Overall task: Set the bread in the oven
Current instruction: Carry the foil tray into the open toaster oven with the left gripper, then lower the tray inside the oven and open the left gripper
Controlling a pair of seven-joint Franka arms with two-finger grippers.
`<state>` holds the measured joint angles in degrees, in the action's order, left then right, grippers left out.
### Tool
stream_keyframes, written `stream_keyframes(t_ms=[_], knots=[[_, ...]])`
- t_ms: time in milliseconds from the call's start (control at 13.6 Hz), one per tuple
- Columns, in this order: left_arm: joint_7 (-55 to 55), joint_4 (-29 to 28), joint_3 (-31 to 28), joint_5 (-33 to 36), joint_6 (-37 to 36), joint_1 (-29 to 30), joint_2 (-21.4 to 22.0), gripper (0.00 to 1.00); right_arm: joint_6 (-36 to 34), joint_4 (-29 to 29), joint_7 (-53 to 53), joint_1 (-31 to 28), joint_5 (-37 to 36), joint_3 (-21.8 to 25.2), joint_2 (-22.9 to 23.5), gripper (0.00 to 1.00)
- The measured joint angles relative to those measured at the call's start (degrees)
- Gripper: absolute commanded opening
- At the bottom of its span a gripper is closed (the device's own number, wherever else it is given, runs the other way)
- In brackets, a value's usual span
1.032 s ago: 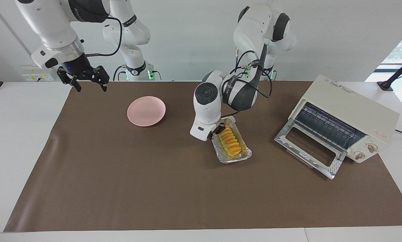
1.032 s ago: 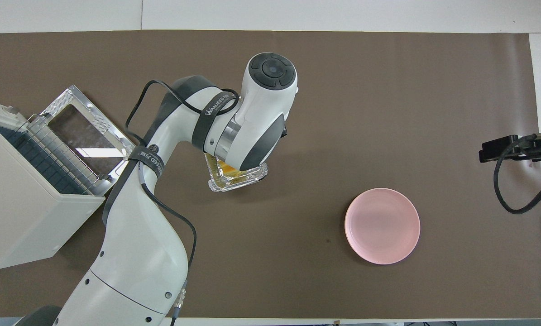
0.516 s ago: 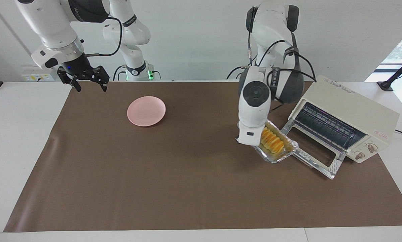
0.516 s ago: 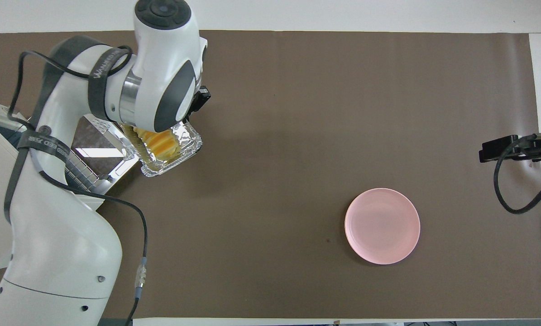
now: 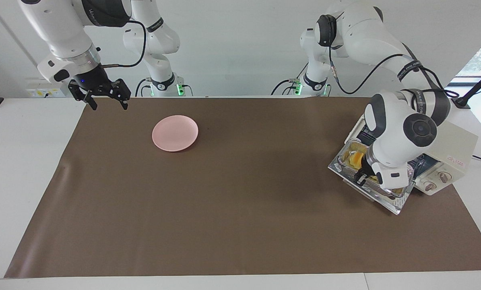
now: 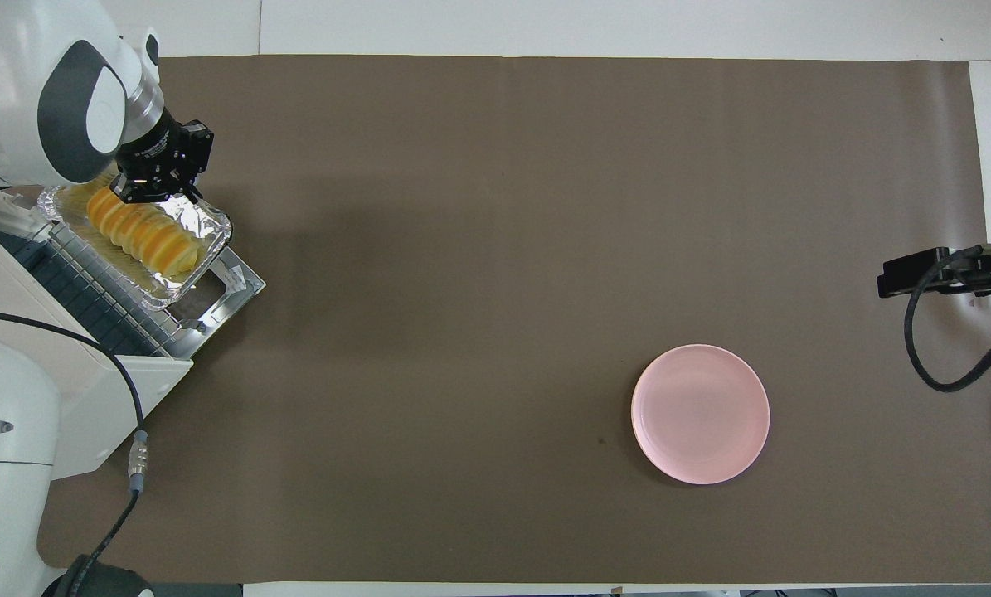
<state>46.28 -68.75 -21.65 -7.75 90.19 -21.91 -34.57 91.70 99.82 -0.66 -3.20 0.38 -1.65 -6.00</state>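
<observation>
Holding foil tray (image 6: 201, 222) by its rim, L gripper (image 6: 159, 184) is pinched shut on it over open oven (image 5: 451, 147) door (image 6: 228, 286), at overhead 9-10 o'clock. Bread (image 6: 141, 235) lies in tray, w/ tray hovering just in front of oven rack. R gripper (image 5: 103, 96) spread wide, waiting over mat corner at R arm's end. Pink plate (image 6: 700, 414) sits at overhead 4 o'clock, well apart.

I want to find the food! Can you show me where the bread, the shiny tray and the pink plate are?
bread (image 6: 140, 235), overhead view, middle of the ridged loaf.
foil tray (image 6: 207, 222), overhead view, bare inner wall by the loaf.
pink plate (image 5: 175, 133), facing view, bare centre.
</observation>
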Motion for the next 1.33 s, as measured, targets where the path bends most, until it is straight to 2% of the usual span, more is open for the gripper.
stream_keyframes(t_ms=[516, 1326], knots=[[-2.74, -7.54, -0.04, 0.0, -2.65, 1.85, 3.01, 0.0, 0.0, 0.0, 0.0, 0.0, 0.0, 0.0, 0.0, 1.0], [-12.42, -8.94, -0.3, 4.65, -2.33, 3.67, 3.89, 0.0, 0.0, 0.0, 0.0, 0.0, 0.0, 0.0, 0.0, 1.0]])
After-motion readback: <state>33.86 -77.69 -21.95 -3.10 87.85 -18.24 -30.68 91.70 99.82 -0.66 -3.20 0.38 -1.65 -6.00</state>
